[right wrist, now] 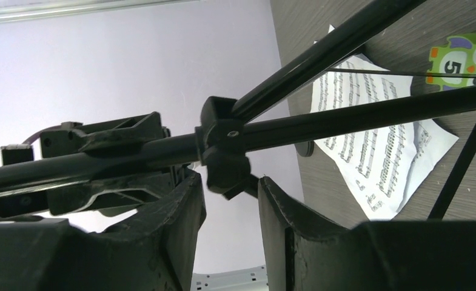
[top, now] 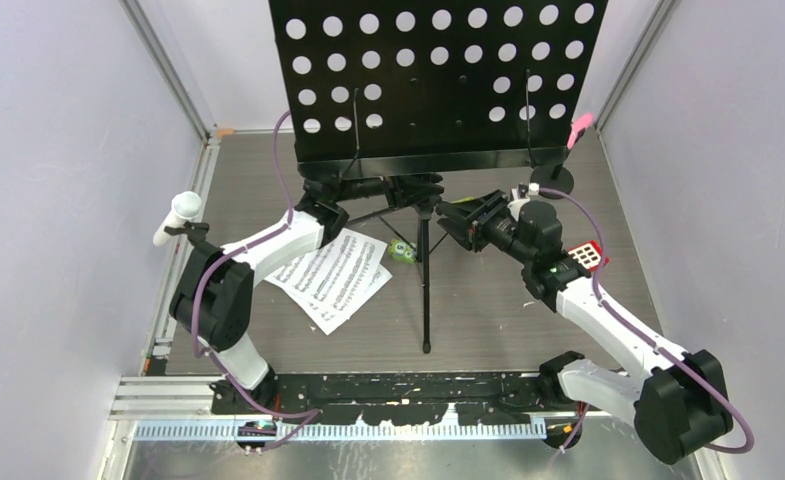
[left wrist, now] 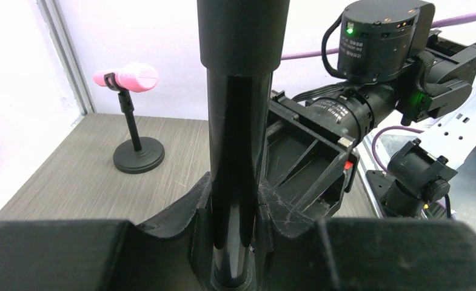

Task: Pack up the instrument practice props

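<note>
The black perforated music desk [top: 438, 80] stands at the back on tripod legs [top: 426, 300]. My left gripper [top: 413, 190] is shut on its black pole [left wrist: 235, 151], which fills the gap between the fingers in the left wrist view [left wrist: 235, 194]. My right gripper [top: 453, 218] is open beside the pole from the right; its fingertips [right wrist: 232, 182] flank the tripod's hub knob [right wrist: 226, 163] without clamping it. White sheet-music pages [top: 333, 275] lie on the floor left of the legs. The pink microphone [left wrist: 129, 77] sits in its round-based mount [left wrist: 138, 154]. The white microphone [top: 180, 212] is at the left wall.
A small red keypad [top: 588, 255] lies by the right arm. A green toy block [top: 401, 250] lies beside the sheets; it shows as an owl piece in the right wrist view [right wrist: 462, 60]. Grey walls close in both sides.
</note>
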